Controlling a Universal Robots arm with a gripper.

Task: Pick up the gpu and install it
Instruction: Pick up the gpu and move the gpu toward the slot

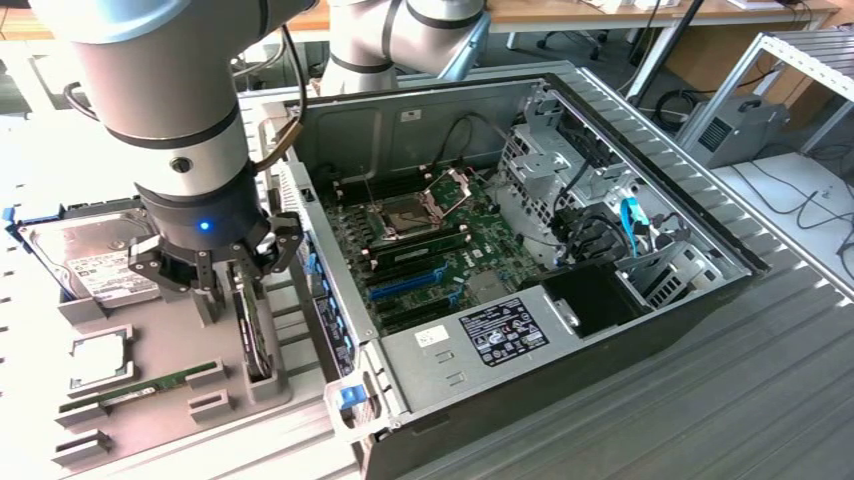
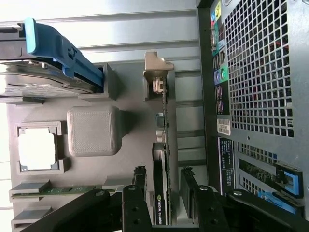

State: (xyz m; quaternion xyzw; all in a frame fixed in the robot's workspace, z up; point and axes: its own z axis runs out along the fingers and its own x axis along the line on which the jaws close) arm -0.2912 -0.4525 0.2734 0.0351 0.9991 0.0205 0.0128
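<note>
Straddling the gpu (image 2: pixel 160 198), the gripper (image 2: pixel 163 175) had its fingers spread wide, one on each side of the card, and it clasped nothing. The card stood on its edge in the grey holder (image 1: pixel 147 400), just beside the open computer case (image 1: pixel 534 330). In my judgement, a good grasp needed the fingers centred and square on the flat faces, closing gently, so the card would not tilt.

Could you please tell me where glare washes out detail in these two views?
Exterior view: the table at the exterior view's left is blown out white; the computer case interior is evenly lit. Wrist view: the processor glares white; the gpu sits shaded.
</note>
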